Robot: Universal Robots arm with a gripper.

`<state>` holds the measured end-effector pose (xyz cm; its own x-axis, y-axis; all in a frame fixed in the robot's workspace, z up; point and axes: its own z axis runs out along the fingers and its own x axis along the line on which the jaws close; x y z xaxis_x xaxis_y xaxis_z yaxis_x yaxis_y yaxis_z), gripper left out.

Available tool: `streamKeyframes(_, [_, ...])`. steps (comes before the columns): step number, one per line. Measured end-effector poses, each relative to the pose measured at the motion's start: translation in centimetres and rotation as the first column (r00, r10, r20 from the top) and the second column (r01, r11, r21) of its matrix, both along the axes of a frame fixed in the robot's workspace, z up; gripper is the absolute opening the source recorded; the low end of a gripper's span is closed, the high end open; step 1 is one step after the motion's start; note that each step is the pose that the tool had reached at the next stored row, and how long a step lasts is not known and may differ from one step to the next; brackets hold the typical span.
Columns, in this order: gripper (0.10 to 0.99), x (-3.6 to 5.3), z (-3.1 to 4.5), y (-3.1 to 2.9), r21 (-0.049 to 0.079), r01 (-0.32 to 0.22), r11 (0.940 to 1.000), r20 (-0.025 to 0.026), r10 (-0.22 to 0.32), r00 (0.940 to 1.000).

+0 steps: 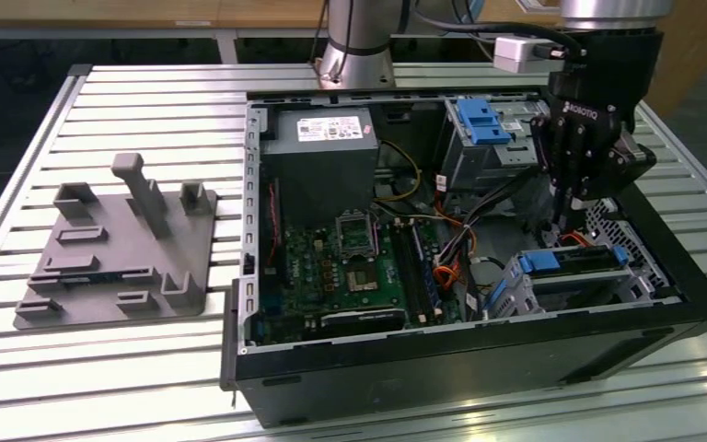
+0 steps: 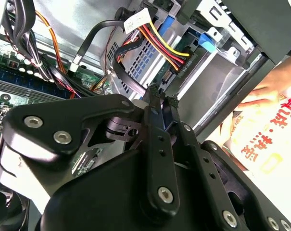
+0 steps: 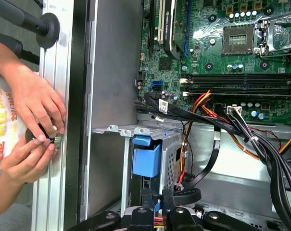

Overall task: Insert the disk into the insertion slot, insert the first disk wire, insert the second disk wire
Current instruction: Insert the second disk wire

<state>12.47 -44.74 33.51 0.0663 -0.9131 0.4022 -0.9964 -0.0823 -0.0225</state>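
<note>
Disk [image 1: 574, 261] sits in insertion slot [image 1: 528, 296] just beneath the pressed-together end effector [image 1: 570, 226].

- A silver table of ribbed aluminium slats [image 1: 144, 92] is seen carrying everything.
- A grey plastic fixture plate with upright posts [image 1: 114, 262] is laid on it, towards the exterior view's left.
- An open black metal computer case [image 1: 452, 368] is set just beside that plate, towards the exterior view's right.

The disk [image 1: 581, 261] is mostly buried inside the insertion slot [image 1: 574, 293], can't really see its connectors. A person's hand [image 3: 37, 103] runs off the edge at the arm.
</note>
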Motion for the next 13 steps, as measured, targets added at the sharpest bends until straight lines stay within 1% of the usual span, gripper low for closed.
streamKeyframes(5, [0.196, 0.01, -0.02, 0.0, -0.009, 0.0, 1.0, 0.0, 0.0, 1.0])
streamKeyframes(6, [0.196, 0.05, -0.02, 0.0, -0.012, 0.001, 0.9999, -0.0009, -0.001, 1.0])
streamKeyframes(8, [0.196, 0.12, -0.02, 0.0, -0.016, 0.001, 0.9999, -0.0052, -0.001, 1.0])
streamKeyframes(9, [0.196, 0.14, -0.02, 0.01, -0.017, 0.001, 0.9999, -0.0062, -0.001, 1.0])
streamKeyframes(13, [0.196, 0.16, -0.03, 0.12, -0.025, 0.001, 0.9997, -0.0071, -0.001, 1.0])
